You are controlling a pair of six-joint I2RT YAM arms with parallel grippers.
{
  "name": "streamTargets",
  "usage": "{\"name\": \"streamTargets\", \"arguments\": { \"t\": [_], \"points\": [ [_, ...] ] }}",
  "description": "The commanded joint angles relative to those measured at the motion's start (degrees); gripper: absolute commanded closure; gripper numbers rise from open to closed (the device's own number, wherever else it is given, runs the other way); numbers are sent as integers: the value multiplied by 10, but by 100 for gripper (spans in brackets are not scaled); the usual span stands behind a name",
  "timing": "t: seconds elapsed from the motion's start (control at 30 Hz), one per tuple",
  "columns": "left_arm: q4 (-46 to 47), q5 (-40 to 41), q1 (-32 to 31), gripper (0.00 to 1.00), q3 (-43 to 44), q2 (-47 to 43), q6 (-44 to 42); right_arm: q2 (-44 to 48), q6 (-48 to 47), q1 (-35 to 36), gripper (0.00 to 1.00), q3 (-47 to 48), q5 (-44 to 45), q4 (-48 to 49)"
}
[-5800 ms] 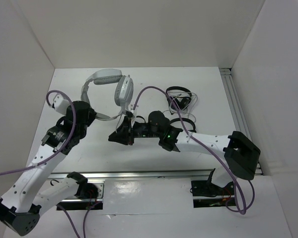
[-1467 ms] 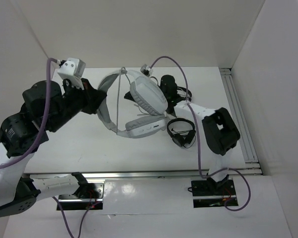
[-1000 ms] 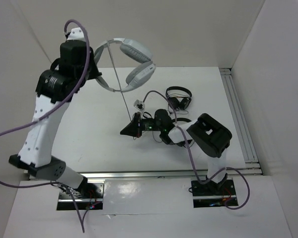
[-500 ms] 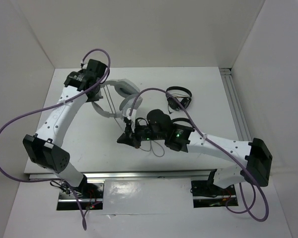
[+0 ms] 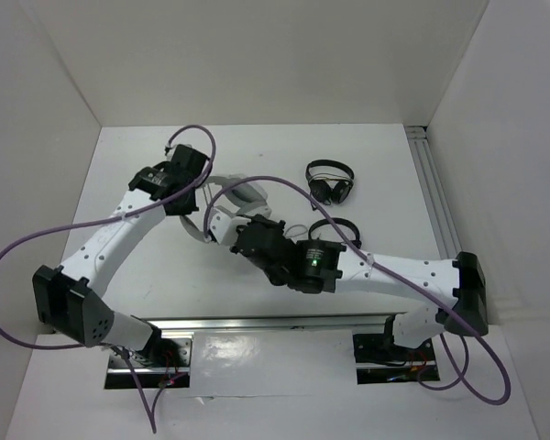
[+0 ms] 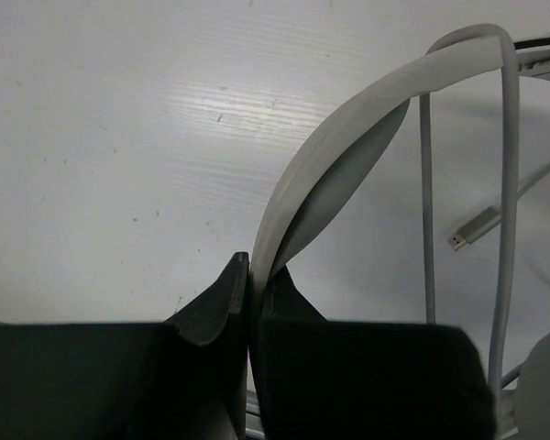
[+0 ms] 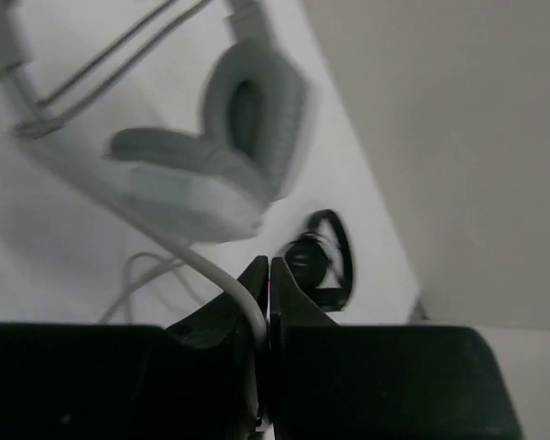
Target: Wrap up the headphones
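Note:
The light grey headphones (image 5: 238,191) hang in the air above the table, between both grippers. My left gripper (image 5: 189,186) is shut on their wide headband (image 6: 348,151), which arcs up and right out of its jaws (image 6: 254,262). The thin grey cable (image 6: 504,183) runs beside the headband, and its plug (image 6: 472,229) lies on the table. My right gripper (image 5: 231,231) sits just in front of the headphones. In the right wrist view it (image 7: 268,263) is shut on the cable (image 7: 211,268), with the two oval earcups (image 7: 247,110) just beyond.
Two small black on-ear headphones lie to the right, one (image 5: 330,180) at the back and one (image 5: 335,229) partly under my right arm; one also shows in the right wrist view (image 7: 319,255). White walls close in the table, and a rail (image 5: 435,197) runs along its right edge.
My left arm has come down a little, bringing the headphones lower over the table. My right gripper has moved right and back, close to the earcups, still holding the cable.

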State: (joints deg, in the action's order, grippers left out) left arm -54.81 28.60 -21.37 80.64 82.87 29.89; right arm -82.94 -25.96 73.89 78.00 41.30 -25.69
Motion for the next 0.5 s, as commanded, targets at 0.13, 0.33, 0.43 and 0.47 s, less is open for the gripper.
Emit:
{"name": "streamTargets", "arguments": {
  "t": [0.13, 0.33, 0.43, 0.47],
  "points": [
    [110, 11, -46, 100, -136, -104, -43, 81, -150, -52, 85, -30, 144, 313],
    [116, -17, -100, 100, -164, -172, -64, 81, -93, -140, 79, -22, 48, 325],
    [110, -22, -134, 100, -175, -207, -76, 67, -72, -200, 75, -11, 8, 326],
    [109, -36, -141, 100, -183, -215, -76, 62, -61, -217, 74, -3, -12, 309]
  ]
}}
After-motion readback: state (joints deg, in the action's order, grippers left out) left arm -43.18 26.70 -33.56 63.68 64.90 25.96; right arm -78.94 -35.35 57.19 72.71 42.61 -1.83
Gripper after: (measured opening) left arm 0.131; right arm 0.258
